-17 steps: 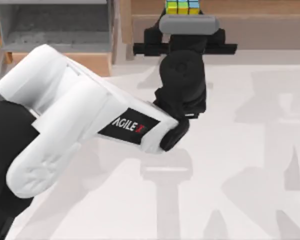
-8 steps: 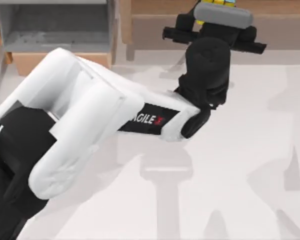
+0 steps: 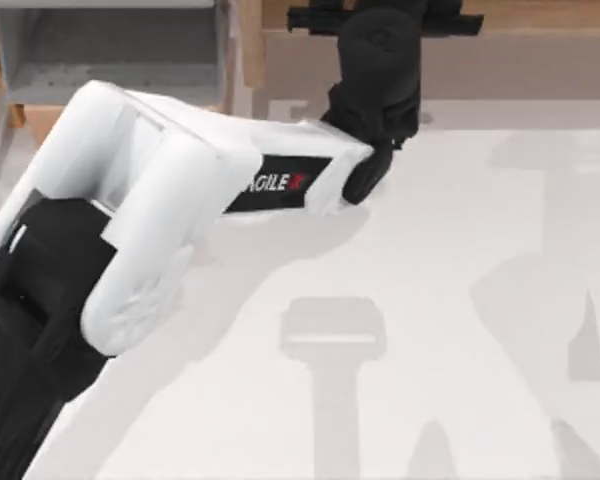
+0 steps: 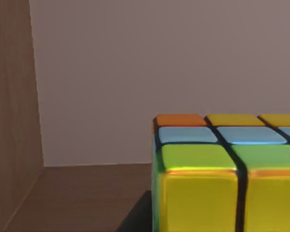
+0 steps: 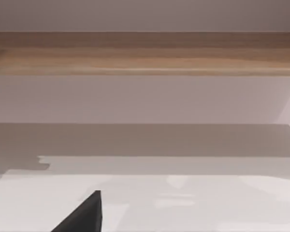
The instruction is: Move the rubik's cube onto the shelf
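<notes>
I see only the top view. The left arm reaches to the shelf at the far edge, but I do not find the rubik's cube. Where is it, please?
Observer: The left wrist view has the rubik's cube very close in front of the camera, so it is at the left pincer.
Operator: Is it over the shelf?
Observer: Yes. The wooden floor of the shelf lies beside the cube, with a dark gripper finger next to the cube's lower edge. I cannot tell whether the cube touches the wood.
Operator: Is it near the shelf's end?
Observer: The wooden side post stands beside the cube, with a strip of bare floor between them.
</notes>
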### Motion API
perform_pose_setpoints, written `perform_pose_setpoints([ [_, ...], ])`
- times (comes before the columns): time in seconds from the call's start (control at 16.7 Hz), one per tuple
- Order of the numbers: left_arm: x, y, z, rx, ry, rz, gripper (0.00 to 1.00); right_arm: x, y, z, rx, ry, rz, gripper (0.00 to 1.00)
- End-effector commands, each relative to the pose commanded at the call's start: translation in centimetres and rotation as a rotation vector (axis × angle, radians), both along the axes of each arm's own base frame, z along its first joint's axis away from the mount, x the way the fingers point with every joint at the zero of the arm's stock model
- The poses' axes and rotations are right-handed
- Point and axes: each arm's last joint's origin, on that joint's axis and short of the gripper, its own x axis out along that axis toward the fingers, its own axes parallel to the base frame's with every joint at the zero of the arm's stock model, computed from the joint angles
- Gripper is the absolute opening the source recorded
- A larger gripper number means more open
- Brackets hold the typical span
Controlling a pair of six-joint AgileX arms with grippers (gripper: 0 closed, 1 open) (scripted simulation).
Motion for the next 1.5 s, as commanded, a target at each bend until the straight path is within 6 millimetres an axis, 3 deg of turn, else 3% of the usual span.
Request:
perform_pose_setpoints([
  [0.12,1.24,1.19,0.05,-0.017,-0.003,0.042,0.00,0.00,0.00,0.00,0.000,0.000,0.000,1.00],
  [0.36,1.35,1.30,0.05,-0.019,-0.003,0.046,0.00,0.00,0.00,0.00,0.000,0.000,0.000,1.00],
  [1.14,1.35,1.30,0.05,-0.019,-0.003,0.046,0.98,0.00,0.00,0.00,0.000,0.000,0.000,1.00],
  [1.5,1.35,1.30,0.05,-0.019,-0.003,0.046,1.00,0.00,0.00,0.00,0.000,0.000,0.000,1.00],
])
